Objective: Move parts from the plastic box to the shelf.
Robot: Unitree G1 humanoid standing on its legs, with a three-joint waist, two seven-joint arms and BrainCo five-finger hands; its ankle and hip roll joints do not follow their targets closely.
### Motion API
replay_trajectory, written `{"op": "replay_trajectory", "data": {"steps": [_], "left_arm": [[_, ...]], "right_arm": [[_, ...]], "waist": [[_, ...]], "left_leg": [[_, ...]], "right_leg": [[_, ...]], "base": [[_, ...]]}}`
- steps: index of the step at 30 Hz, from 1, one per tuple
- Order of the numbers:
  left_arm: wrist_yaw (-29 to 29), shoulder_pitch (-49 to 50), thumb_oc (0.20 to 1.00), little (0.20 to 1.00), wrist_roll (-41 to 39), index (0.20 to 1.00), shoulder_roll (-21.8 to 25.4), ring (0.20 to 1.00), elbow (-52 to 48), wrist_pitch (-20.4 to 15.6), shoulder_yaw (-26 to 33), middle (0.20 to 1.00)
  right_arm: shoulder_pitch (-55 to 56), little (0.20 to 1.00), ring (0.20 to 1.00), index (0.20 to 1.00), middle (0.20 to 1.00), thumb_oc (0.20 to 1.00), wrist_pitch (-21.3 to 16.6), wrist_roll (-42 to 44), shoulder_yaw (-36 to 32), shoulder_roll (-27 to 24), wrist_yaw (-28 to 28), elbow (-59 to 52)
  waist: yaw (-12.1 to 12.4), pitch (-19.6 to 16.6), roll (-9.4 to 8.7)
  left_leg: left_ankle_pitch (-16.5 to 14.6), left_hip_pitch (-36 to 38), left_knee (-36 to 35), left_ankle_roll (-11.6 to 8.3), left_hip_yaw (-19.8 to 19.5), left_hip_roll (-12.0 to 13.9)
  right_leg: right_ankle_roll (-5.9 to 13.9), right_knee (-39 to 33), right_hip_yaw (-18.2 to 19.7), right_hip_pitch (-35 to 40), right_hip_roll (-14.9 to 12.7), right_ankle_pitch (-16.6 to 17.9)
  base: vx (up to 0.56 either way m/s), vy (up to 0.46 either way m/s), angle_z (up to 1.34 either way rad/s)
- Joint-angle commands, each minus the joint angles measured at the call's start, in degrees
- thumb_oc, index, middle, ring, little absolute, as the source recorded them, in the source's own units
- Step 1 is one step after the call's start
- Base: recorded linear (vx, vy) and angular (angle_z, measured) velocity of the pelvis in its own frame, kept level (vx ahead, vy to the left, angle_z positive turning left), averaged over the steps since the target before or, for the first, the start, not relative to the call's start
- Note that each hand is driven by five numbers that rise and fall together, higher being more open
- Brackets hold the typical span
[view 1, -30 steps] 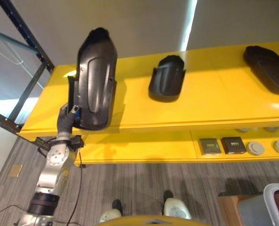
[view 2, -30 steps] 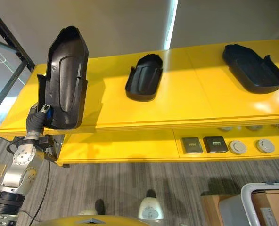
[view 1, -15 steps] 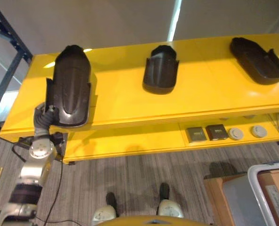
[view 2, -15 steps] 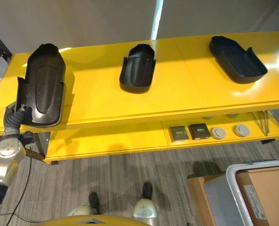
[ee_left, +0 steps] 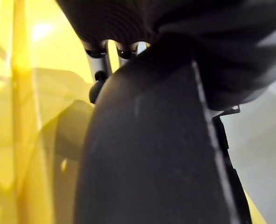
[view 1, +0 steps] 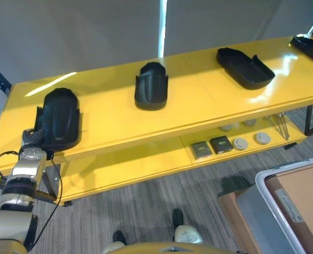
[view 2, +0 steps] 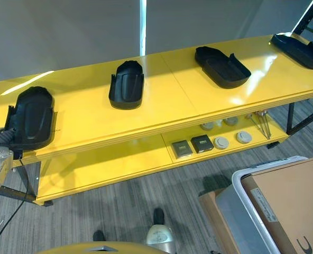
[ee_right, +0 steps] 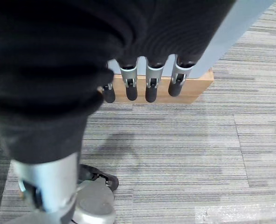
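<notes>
A long black plastic part (view 1: 58, 119) is held just above the top board of the yellow shelf (view 1: 114, 124), at its left end. My left hand (view 1: 33, 137) is at the part's near end, at the shelf's front edge. In the left wrist view the part (ee_left: 152, 158) is right against the hand, whose fingers (ee_left: 100, 50) reach round its edge. My right hand (ee_right: 129, 81) hangs over the carpet with straight fingers and holds nothing. The grey plastic box (view 1: 270, 211) with a white rim stands at the lower right.
More black parts lie along the shelf top: one in the middle (view 1: 151, 92), one further right (view 1: 245, 67), one at the far right end (view 1: 310, 45). Small square and round pieces (view 1: 219, 144) sit on the lower board. A cardboard carton (view 1: 304, 196) is in the box.
The left hand has brought the black part down from a raised, upright hold to just above the shelf top. The camera has also swung right, bringing more of the plastic box into view.
</notes>
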Motion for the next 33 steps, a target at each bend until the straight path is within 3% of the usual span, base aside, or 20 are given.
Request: {"op": "replay_trajectory", "data": {"steps": [1,7,16,33], "left_arm": [[0.02,-8.11,0.200,0.200,1.03,0.200,6.08,0.200,4.65,-0.92,1.50,0.200],[0.21,-9.76,0.200,0.200,5.60,0.200,7.06,0.200,11.48,-1.11,0.77,0.200],[1.64,-12.21,0.200,0.200,5.61,0.200,6.70,0.200,14.80,-1.86,-1.52,0.200],[5.94,-20.59,0.200,0.200,2.90,0.200,4.30,0.200,18.08,-1.99,-5.82,0.200]], "right_arm": [[0.48,1.000,1.000,1.000,1.000,1.000,-0.22,-0.67,1.45,-1.21,-0.20,0.71],[0.28,1.000,1.000,1.000,1.000,1.000,-2.18,-1.21,1.73,-0.61,-1.19,4.68],[-0.23,1.000,1.000,1.000,1.000,1.000,-3.30,-1.47,1.97,-1.54,-0.65,6.95],[-4.22,1.000,1.000,1.000,1.000,1.000,-6.65,1.11,3.64,-3.20,-0.62,8.90]], "waist": [[0.05,-0.20,0.55],[-0.75,-0.79,0.58],[-1.87,-0.46,0.82],[-3.52,4.87,0.14]], "left_leg": [[-3.22,-2.16,2.38,1.84,-0.44,1.29],[-3.62,-1.27,2.02,1.83,0.46,1.29],[-3.91,-1.55,2.42,1.81,1.09,1.42],[-4.29,-7.18,6.14,1.83,-0.48,1.69]], "right_leg": [[3.71,2.94,3.19,1.33,-2.95,-6.59],[3.59,2.18,4.01,2.06,-2.74,-6.78],[3.56,2.56,5.28,1.38,-2.66,-6.99],[2.43,5.58,8.32,-4.03,-1.92,-7.75]], "base": [[0.03,0.012,-0.08],[0.04,0.002,-0.07],[0.04,0.017,-0.03],[-0.03,0.007,-0.04]]}}
